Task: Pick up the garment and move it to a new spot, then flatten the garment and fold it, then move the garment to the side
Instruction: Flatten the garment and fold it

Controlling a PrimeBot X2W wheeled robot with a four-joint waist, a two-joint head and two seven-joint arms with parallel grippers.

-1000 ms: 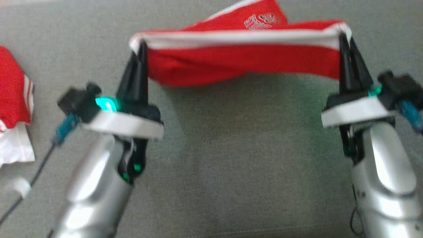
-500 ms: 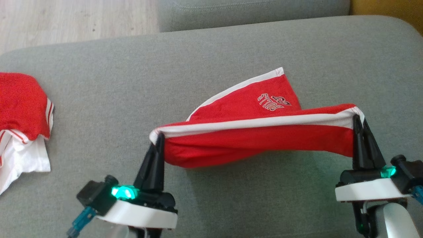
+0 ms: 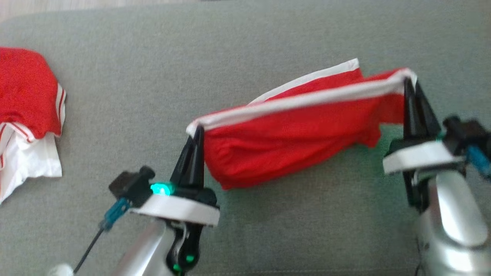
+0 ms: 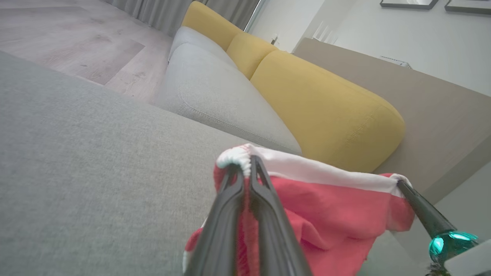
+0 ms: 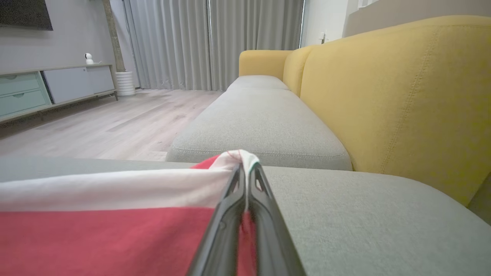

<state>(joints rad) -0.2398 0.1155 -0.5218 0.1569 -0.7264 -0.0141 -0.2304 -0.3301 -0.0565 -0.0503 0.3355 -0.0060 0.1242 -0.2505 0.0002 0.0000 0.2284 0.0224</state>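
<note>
The garment [image 3: 291, 134] is a pair of red shorts with white side stripes, stretched between both grippers above the grey cushion [image 3: 153, 84]. My left gripper [image 3: 197, 130] is shut on one stripe's left end, and the left wrist view shows that gripper [image 4: 247, 163] pinching the bunched white band of the garment [image 4: 326, 214]. At the other end my right gripper [image 3: 409, 81] is shut on the band. Its wrist view has the gripper [image 5: 245, 168] closed on the white edge, with the garment [image 5: 103, 234] running off to the left. One trouser leg trails on the cushion behind.
A second pile of red and white clothing [image 3: 27, 111] lies at the cushion's left edge. Yellow back cushions [image 5: 391, 92] rise to the right of a further grey seat [image 5: 257, 126]. Wooden floor [image 5: 103, 122] and a low cabinet [image 5: 46, 90] lie beyond.
The head camera has shifted between the pictures. The garment hangs more steeply now, with the right end higher and farther than the left, and the printed logo has dropped out of sight behind the band.
</note>
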